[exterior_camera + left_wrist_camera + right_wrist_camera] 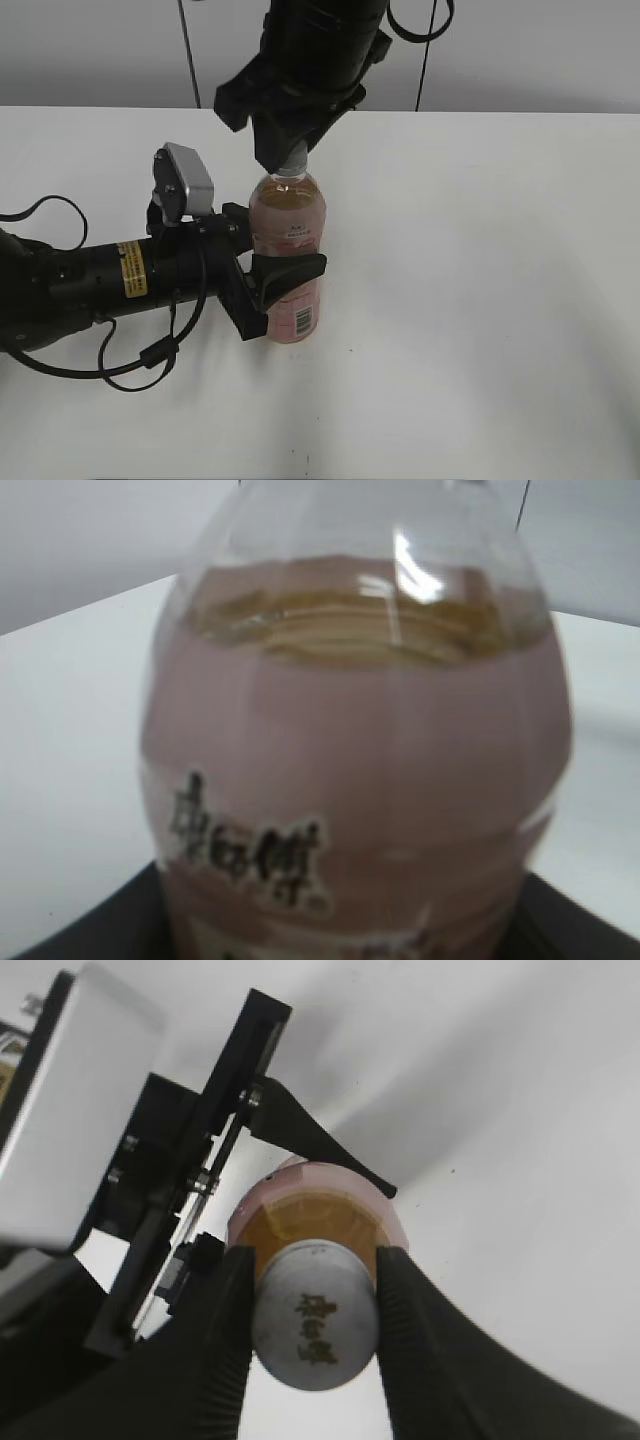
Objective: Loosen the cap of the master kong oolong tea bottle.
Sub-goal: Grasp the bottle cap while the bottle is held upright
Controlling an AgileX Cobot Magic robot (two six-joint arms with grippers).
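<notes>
The master kong oolong tea bottle [287, 240] stands upright on the white table, filled with pink-amber tea, its barcode facing front. My left gripper [268, 282] is shut on the bottle's body at label height; the bottle fills the left wrist view [350, 750]. My right gripper [287, 155] comes down from above and is shut on the white cap [314, 1313], a finger on each side of it. The cap's top bears a dark mark. In the exterior view only the cap's lower rim under the fingers shows.
The white table [480, 300] spreads around the bottle. The left arm with its wrist camera [185, 185] lies across the table's left side, with cables [140, 355] trailing beside it. A grey wall stands behind the table.
</notes>
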